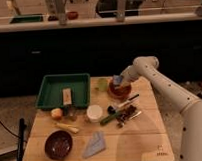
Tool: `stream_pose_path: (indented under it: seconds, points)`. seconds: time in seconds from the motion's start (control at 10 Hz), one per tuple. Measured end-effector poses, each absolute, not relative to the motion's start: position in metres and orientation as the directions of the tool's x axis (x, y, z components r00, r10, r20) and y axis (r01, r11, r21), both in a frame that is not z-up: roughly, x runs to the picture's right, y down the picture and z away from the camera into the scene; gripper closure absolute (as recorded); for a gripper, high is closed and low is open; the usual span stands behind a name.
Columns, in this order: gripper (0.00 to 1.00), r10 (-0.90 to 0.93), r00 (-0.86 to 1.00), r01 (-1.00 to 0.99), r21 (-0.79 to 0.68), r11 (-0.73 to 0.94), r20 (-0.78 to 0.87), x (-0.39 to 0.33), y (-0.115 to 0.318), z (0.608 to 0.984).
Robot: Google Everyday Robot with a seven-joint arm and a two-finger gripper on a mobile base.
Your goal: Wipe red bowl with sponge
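Orange-red red bowl (pixel 119 89), bluish-grey sponge (pixel 116 80) at the white arm's hand (pixel 119 81) over that bowl, green tray (pixel 63 90) with a tan block (pixel 67 95), dark maroon bowl (pixel 58 144), pale-blue cloth (pixel 95 144), light wood worktop (pixel 136 139).

Claw (pixel 118 81) over red bowl (pixel 119 89), green tray (pixel 45 94) left, utensils (pixel 123 111) in front

Table (pixel 146 136) pale matt wood; end effector (pixel 117 81) over glossy red bowl (pixel 118 90); sponge (pixel 116 79) matt.
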State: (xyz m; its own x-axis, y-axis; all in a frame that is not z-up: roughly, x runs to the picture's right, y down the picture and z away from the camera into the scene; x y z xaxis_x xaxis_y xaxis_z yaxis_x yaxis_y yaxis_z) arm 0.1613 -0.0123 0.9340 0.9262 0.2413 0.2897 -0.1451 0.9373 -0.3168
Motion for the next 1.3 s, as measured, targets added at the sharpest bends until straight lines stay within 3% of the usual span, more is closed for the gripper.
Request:
stream_pose_path:
  seconds: [0.7, 1.3]
  points:
    - [0.97, 0.178, 0.890, -0.009, -0.375, 0.927, 0.420, 0.126, 0.015, 0.913]
    - [0.97, 0.175, 0.937, -0.068, -0.332, 0.941, 0.302, 0.168, 0.016, 0.908]
